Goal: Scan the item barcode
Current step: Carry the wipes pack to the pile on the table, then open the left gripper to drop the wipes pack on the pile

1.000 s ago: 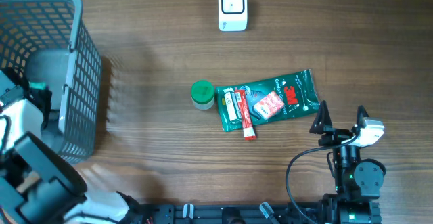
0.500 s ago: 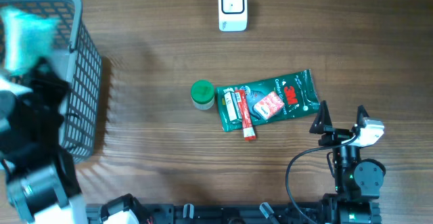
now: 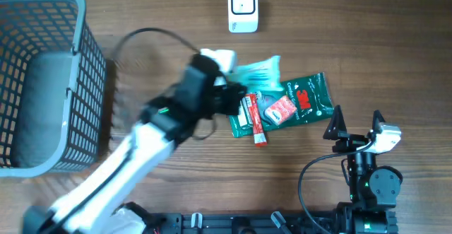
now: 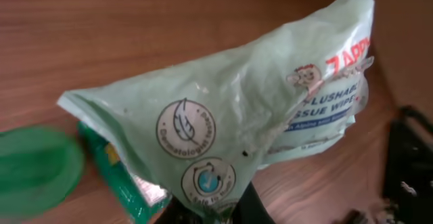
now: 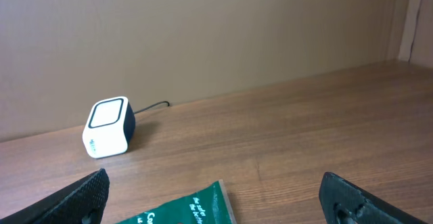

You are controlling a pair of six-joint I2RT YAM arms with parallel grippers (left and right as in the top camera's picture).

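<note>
Overhead view, wooden table (image 3: 367,36). A white box scanner (image 3: 242,8) sits at the far edge w/ its cable running off.

The left claw (image 3: 234,87) is clamped on a pale green wipes pack (image 3: 258,70). The pack sits on the near side of the scanner, close to it and a bit to its right. The arm is blurred. From the wrist cam the claw (image 4: 210,209) pinches only the lower edge of the pack (image 4: 230,122), which stands up creased and folded. No barcode shows in any view.

The right claw (image 3: 355,124) is wide open and empty, well off to the scanner's near right.

Also nearer than the scanner, under or beside the left arm:
- a dark green pack (image 3: 305,100)
- a red tube (image 3: 256,119)
- a green cap (image 4: 34,171), seen only from the wrist cam

A grey basket (image 3: 42,71) stands far to the scanner's left.

Risks, as I judge them:
- Thin edge grip on a soft pack, so it may flop, twist or slip out.
- The barcode side is unknown and may face away from the scanner window, giving no read.
- Creases could break up the code.
- A low arm may knock the tube or the dark pack, or the scanner may read the wrong item.
</note>
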